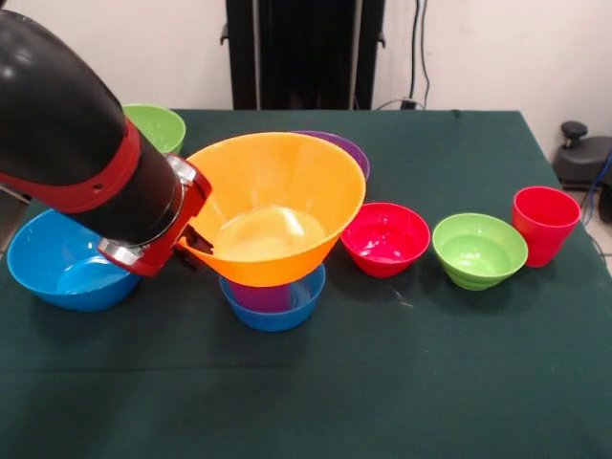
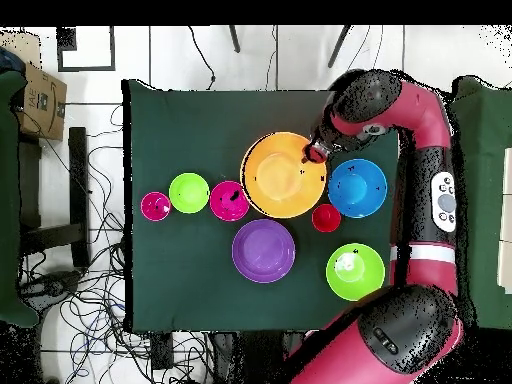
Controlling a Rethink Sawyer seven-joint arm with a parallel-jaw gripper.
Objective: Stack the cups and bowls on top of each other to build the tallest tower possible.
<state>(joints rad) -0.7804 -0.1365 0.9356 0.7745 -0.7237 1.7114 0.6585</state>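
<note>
Jaws: clamped on the rim of the large yellow bowl (image 1: 275,206) — the gripper (image 1: 196,241) pinches its edge on the side toward the big blue bowl (image 1: 67,260).
Yellow bowl: held tilted, its base just above a small blue bowl (image 1: 274,301) with a purple cup (image 1: 260,295) standing inside.
Tower: barely begun — cup in small bowl, the yellow one apparently next.
Others on the counter (image 1: 402,382): red-pink bowl (image 1: 385,238), small lime bowl (image 1: 479,251), red cup (image 1: 545,225), large purple bowl (image 2: 264,250), large lime bowl (image 2: 355,271).
Doing it well: I'd level the yellow bowl first, centre it over the cup, lower until it seats, then let go — a one-sided rim grip could tip it.
</note>
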